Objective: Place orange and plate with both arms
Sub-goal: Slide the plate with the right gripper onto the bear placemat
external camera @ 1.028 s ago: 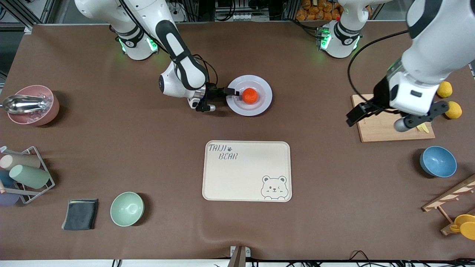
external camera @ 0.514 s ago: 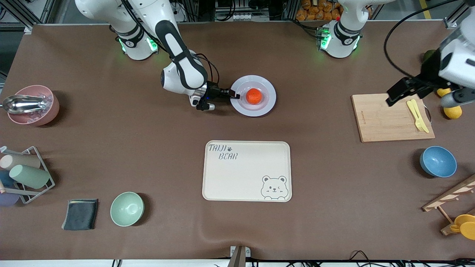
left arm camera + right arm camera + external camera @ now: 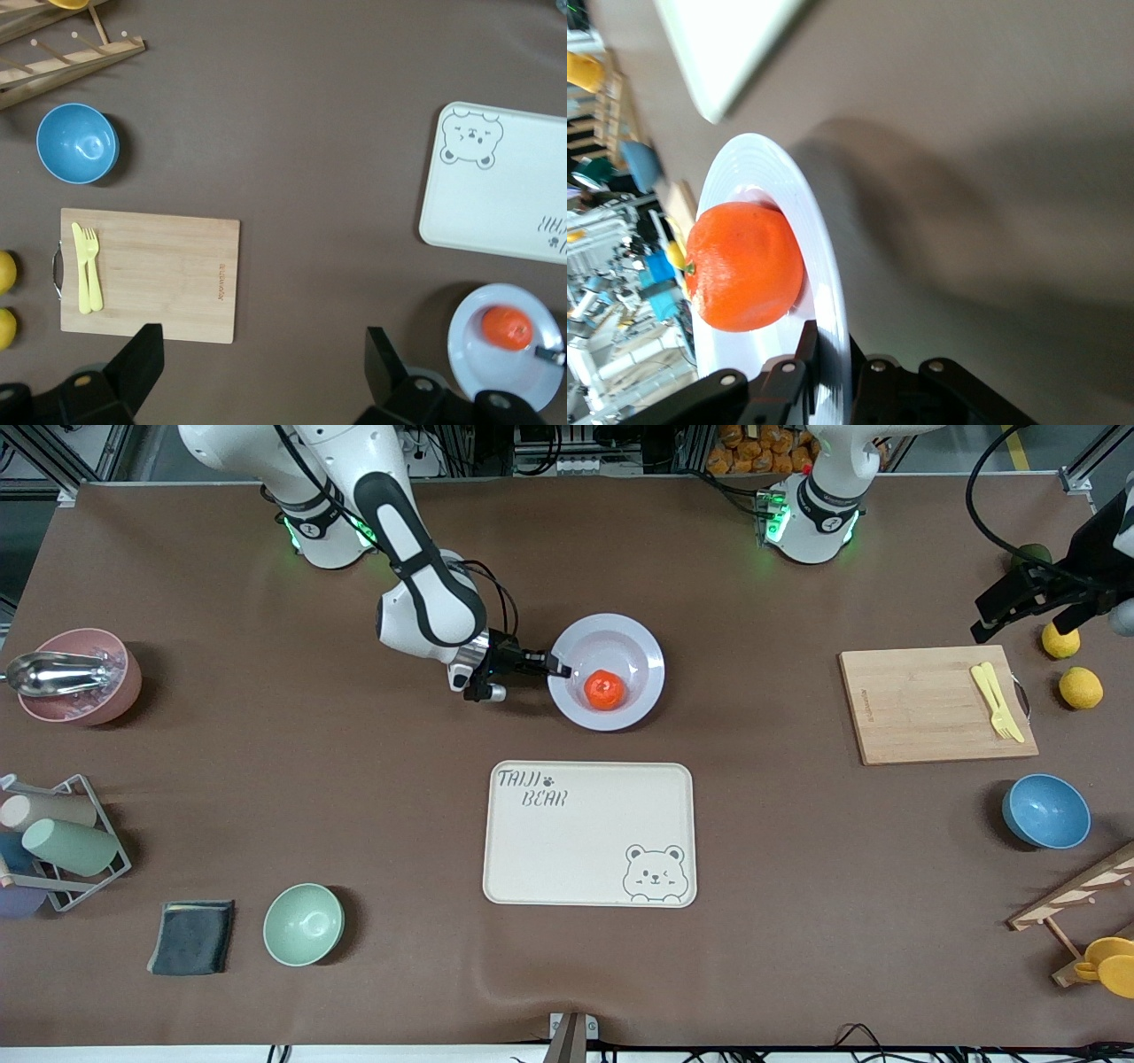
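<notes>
1. Right gripper (image 3: 556,666): you found it low over the table's middle. Its fingers were clamped on the plate (image 3: 620,642) at the rim's 9 o'clock point, as the front view showed it. In the right wrist view, the rim (image 3: 824,292) ran edge-on between the two fingers.

2. Plate: you saw it tilted, with its shadow on the table standing apart from the rim. It sat at 12 o'clock from the tray (image 3: 589,833), near it but not touching.

3. Orange (image 3: 604,689): it lay in the plate's well, resting toward the 6 o'clock side against the inner slope. Nothing gripped it.

4. Left gripper (image 3: 1032,607): it hung high over the left arm's end of the table with its fingers spread wide and nothing between them. That arm waited. In the front view it showed at about 1 o'clock from the board (image 3: 935,704).

5. Board: a yellow fork and knife (image 3: 997,701) lay side by side on it, near its 3 o'clock edge.

6. Lemons (image 3: 1081,687): two lay on the table at 3 o'clock from the board, apart from it.

7. Blue bowl (image 3: 1046,811): it stood at 5 o'clock from the board, nearer to the front camera.
</notes>
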`<act>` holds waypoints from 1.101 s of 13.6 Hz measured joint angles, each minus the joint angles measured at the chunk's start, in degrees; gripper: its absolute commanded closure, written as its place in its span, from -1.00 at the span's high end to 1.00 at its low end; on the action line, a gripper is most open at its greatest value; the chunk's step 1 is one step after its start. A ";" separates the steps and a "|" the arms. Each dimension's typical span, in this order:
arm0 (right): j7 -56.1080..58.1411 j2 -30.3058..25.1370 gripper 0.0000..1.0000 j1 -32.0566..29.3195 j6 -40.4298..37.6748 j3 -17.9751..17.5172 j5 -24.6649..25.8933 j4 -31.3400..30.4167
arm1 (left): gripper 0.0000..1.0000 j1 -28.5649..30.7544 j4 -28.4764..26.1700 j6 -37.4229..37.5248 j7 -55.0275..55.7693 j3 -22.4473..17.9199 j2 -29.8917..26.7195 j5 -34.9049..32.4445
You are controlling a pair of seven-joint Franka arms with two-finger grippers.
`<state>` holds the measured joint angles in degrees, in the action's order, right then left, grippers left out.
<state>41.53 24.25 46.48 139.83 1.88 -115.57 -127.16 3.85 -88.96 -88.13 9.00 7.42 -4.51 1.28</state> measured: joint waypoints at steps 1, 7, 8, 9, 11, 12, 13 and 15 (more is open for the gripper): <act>0.71 -0.70 -1.00 -1.08 0.00 0.10 0.00 0.96 | 1.00 -0.02 -0.33 0.23 -0.87 -0.24 -0.32 0.00; 3.83 1.48 -1.00 -8.57 0.11 0.34 0.49 13.81 | 1.00 -0.78 -4.29 0.27 -3.45 -0.71 -0.69 -3.48; 3.88 3.38 -1.00 -9.35 0.11 0.34 0.91 16.42 | 1.00 -1.14 -4.96 0.24 -3.44 -0.72 -0.68 -4.06; 3.98 5.73 -1.00 -9.87 0.14 0.37 1.54 19.01 | 1.00 -1.34 -5.36 0.17 -3.43 -0.73 -0.70 -4.25; 4.11 11.09 -1.00 -10.97 0.48 0.59 5.48 24.25 | 1.00 -1.38 -5.56 0.14 -3.42 -0.79 -0.71 -4.27; 4.13 13.60 -1.00 -11.79 0.72 0.73 8.47 26.75 | 1.00 -1.38 -5.58 0.14 -3.42 -0.85 -0.71 -4.27; 4.14 15.51 -1.00 -12.69 0.75 0.78 11.51 28.80 | 1.00 -1.38 -5.60 0.13 -3.42 -0.89 -0.71 -4.27; 4.14 17.44 -1.00 -14.09 0.77 0.81 16.19 30.84 | 1.00 -1.38 -5.61 0.09 -3.40 -1.00 -0.71 -4.27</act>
<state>45.67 41.69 32.39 140.59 2.70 -99.38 -96.32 2.46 -94.57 -88.04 5.60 6.42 -5.22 -2.99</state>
